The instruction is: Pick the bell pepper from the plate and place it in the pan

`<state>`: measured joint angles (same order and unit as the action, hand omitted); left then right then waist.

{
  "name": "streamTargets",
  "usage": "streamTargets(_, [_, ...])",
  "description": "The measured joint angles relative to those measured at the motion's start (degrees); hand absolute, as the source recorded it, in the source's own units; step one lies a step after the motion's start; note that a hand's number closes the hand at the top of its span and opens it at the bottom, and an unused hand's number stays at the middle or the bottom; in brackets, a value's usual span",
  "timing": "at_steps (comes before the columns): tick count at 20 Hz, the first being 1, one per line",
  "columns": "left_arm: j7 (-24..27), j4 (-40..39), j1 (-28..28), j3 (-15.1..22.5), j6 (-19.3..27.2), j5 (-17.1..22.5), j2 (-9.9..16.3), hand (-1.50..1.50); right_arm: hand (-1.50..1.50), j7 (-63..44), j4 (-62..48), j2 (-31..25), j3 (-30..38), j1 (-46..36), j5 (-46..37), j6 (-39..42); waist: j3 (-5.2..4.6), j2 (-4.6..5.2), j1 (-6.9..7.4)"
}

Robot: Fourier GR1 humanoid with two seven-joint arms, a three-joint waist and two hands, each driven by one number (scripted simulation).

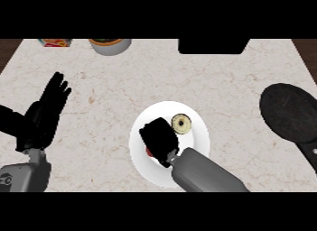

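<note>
A white plate lies at the counter's middle front. My right hand is down on the plate's left half, fingers curled over a red bell pepper, of which only a red sliver shows at the hand's lower left edge. A pale round item with a dark centre sits on the plate just right of the hand. The black pan lies at the right, its handle pointing toward the front edge. My left hand rests open at the left, fingers up.
At the back edge stand a potted plant, a small orange-red packet and a black box-like object. Bare marble counter stretches between plate and pan.
</note>
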<state>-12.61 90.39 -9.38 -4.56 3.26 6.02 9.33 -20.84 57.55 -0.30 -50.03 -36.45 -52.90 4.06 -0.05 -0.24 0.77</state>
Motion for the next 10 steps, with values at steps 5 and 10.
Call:
streamTargets(5, [-1.9, 1.2, -0.7, -1.8, -1.2, 1.2, 1.6, 0.0, 1.5, 0.7, 1.1, -0.1, -0.2, 1.2, -0.3, -3.3, -0.03, -0.03, -0.28])
streamTargets(10, [-2.8, 2.5, 0.4, -1.6, 0.1, 0.5, 1.0, 0.0, 1.5, -4.6, 8.3, -4.4, 4.2, 7.9, 0.4, -3.9, 0.04, -0.22, -1.57])
